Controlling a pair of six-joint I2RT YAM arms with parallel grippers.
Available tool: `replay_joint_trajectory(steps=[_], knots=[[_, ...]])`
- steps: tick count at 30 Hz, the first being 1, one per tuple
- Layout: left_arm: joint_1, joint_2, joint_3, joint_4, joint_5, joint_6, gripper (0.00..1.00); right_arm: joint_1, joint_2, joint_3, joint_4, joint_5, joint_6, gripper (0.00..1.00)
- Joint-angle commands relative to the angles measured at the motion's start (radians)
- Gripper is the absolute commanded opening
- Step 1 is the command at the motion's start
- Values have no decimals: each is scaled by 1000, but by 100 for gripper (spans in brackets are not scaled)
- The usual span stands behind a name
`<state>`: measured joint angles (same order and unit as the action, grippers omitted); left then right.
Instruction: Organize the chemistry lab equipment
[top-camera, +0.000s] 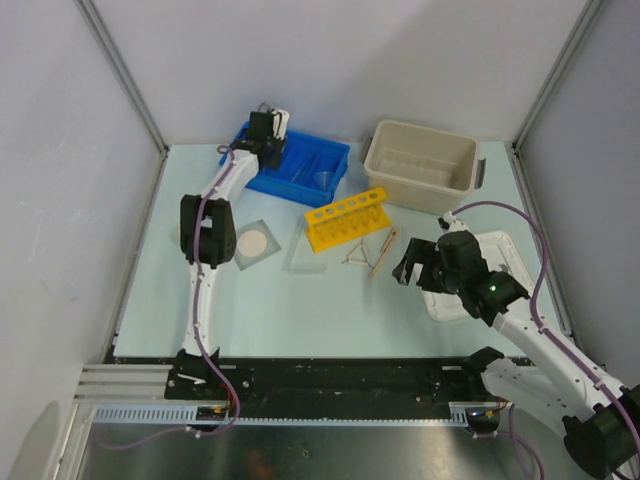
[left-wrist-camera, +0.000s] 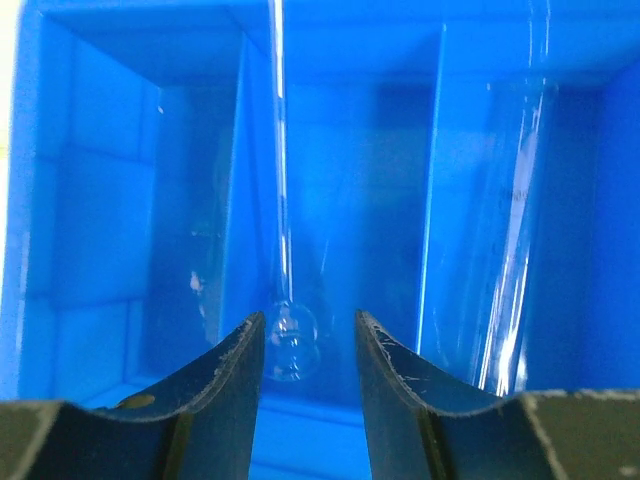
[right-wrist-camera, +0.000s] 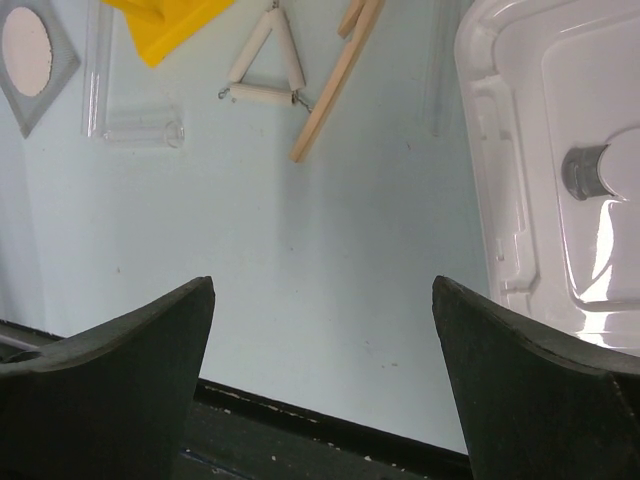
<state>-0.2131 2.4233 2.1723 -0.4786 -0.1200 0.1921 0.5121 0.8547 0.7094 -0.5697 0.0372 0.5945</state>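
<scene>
My left gripper (top-camera: 266, 128) hangs over the back left of the blue divided bin (top-camera: 290, 172). In its wrist view it (left-wrist-camera: 308, 322) is open, with a clear glass stem ending in a bulb (left-wrist-camera: 287, 338) just beyond the left finger and a clear tube (left-wrist-camera: 512, 230) in the compartment to the right. A clear funnel (top-camera: 322, 180) lies in the bin. The yellow rack (top-camera: 347, 218), wire triangle (top-camera: 355, 256), wooden clamp stick (top-camera: 383, 252) and gauze (top-camera: 256, 243) lie on the table. My right gripper (top-camera: 413, 265) is open and empty over bare table (right-wrist-camera: 323, 285), right of the stick (right-wrist-camera: 335, 75) and triangle (right-wrist-camera: 262, 65). The tiny blue piece is not visible.
The beige tub (top-camera: 425, 165) stands at the back right. Its white lid (top-camera: 500, 262) lies under my right arm and shows at the right of the right wrist view (right-wrist-camera: 560, 170). A clear tube (right-wrist-camera: 140, 130) lies beside the rack (right-wrist-camera: 165, 20) and the gauze (right-wrist-camera: 30, 50).
</scene>
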Motion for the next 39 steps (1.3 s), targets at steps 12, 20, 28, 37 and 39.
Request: replay_joint_trajectory(steps=[12,20,28,37,39], knots=[[4,81,115,49,-24,32,44,-29,49,42,56,-19,-21,96],[4,61,69,51,-22,44,41,-34,51,42,60,-25,-19,96],[4,39,-10,53,-15,38,37,-36,32,42,55,-25,-21,96],[3,-24,-59,55,12,34,37,-40,23,42,48,-25,-34,96],[2,-49,-60,54,21,32,39,-41,23,42,47,-25,-34,96]])
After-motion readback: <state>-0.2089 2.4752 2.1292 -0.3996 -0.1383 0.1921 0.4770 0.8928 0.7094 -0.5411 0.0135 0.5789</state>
